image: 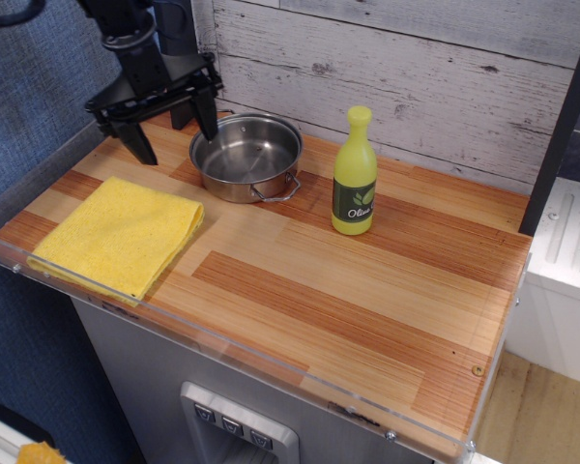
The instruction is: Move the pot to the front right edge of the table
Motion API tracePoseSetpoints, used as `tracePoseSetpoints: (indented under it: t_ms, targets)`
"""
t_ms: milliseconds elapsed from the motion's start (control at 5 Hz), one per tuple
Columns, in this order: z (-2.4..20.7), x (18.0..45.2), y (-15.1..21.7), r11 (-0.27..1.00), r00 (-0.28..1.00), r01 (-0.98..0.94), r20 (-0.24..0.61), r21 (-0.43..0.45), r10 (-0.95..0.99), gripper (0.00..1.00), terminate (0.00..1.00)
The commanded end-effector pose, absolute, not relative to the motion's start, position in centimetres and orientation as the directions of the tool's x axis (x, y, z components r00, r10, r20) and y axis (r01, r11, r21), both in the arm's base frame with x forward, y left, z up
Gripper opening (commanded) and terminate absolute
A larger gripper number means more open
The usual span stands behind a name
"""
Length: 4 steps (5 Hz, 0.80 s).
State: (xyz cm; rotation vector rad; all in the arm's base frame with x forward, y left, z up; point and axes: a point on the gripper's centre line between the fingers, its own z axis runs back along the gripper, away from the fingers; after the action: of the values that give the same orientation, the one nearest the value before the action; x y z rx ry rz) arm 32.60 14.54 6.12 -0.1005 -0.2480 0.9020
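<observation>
Yellow cloth (119,235) sits nearest on the table (367,300), around 8 o'clock. Bottle (355,175) at 1, pot (246,156) at 11, back-left. My gripper (174,137) is spread wide open over the pot's left rim.

Black robot arm descending from the upper left, its black two-fingered end effector (172,129) pointing downward with both fingers (138,143) spread wide apart, holding nothing.
</observation>
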Motion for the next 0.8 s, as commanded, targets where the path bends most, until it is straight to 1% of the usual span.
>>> tracePoseSetpoints:
  t_ms: [0,200,400,600]
  targets:
    - [4.6,33.29,14.62,0.642,0.62,-0.753,0.171,-0.141,0.765,1.0,0.0]
    - [4.24,33.31,14.57,0.644,0.622,-0.752,0.172,-0.139,0.764,1.0,0.0]
    - [3.96,33.33,14.6,0.647,0.624,-0.75,0.176,-0.138,0.762,0.0,0.0]
    - [3.67,33.45,14.49,0.651,0.63,-0.749,0.174,-0.124,0.757,0.0,0.0]
